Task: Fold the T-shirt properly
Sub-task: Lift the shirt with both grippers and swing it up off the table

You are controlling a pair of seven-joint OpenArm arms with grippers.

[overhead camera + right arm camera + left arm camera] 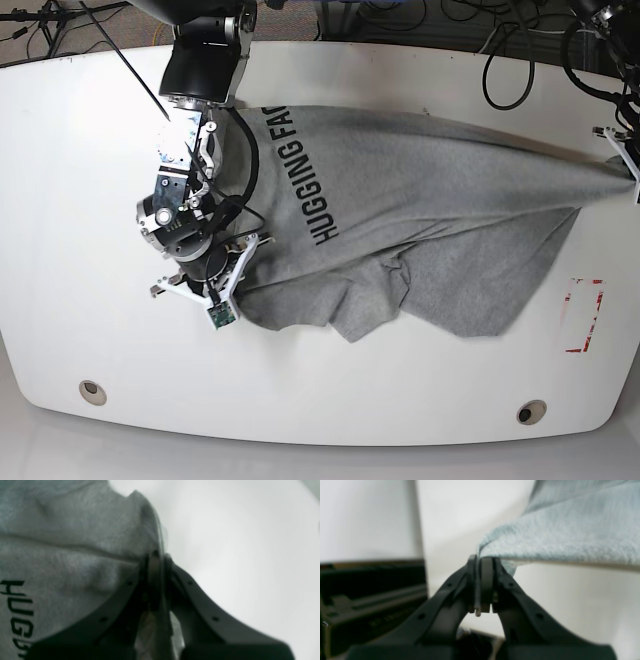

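Both grippers are clamped on the T-shirt (420,220) (lettering facing up), the left gripper (483,562) at the table's (80,330) right edge, the right gripper (157,557) near its left edge.

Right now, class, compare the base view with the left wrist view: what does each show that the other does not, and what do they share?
Only the base view shows the whole white table, the black lettering, the right gripper at the shirt's edge and a red-marked rectangle. Only the left wrist view shows the left gripper close up, its fingers shut on a fabric edge. Both show the grey T-shirt pulled taut.
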